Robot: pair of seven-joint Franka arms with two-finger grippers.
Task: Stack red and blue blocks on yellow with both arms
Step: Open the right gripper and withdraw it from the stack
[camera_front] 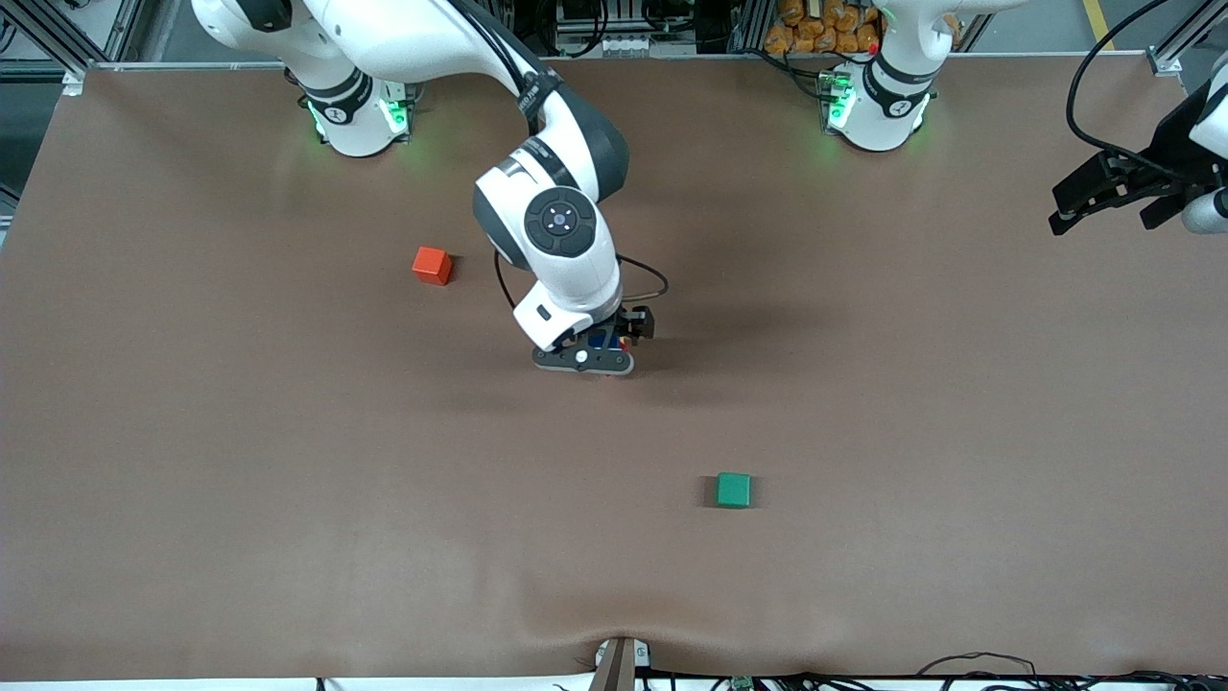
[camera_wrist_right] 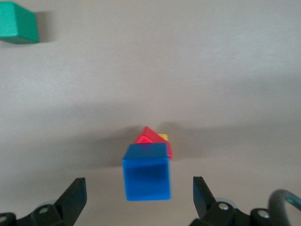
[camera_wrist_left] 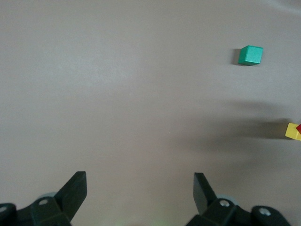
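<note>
From the front, you see the right gripper (camera_front: 614, 345) low over the middle of the brown worktop (camera_front: 288, 461). A bit of the blue block (camera_front: 602, 337) peeks out under it. An orange-red cube (camera_front: 432, 266) sits toward the right arm's end. A green cube (camera_front: 734, 489) sits nearer the camera. The left gripper (camera_front: 1103, 197) waits up high at the left arm's end.

In the left wrist view, your left gripper (camera_wrist_left: 140, 193) has its jaws wide open and holds nothing. The yellow block (camera_wrist_left: 293, 131) shows at the edge.

In the right wrist view, your right gripper (camera_wrist_right: 139, 194) has open jaws, clear of the blue block's sides. The blue block sits on the red block (camera_wrist_right: 151, 138), which sits on the yellow block.
</note>
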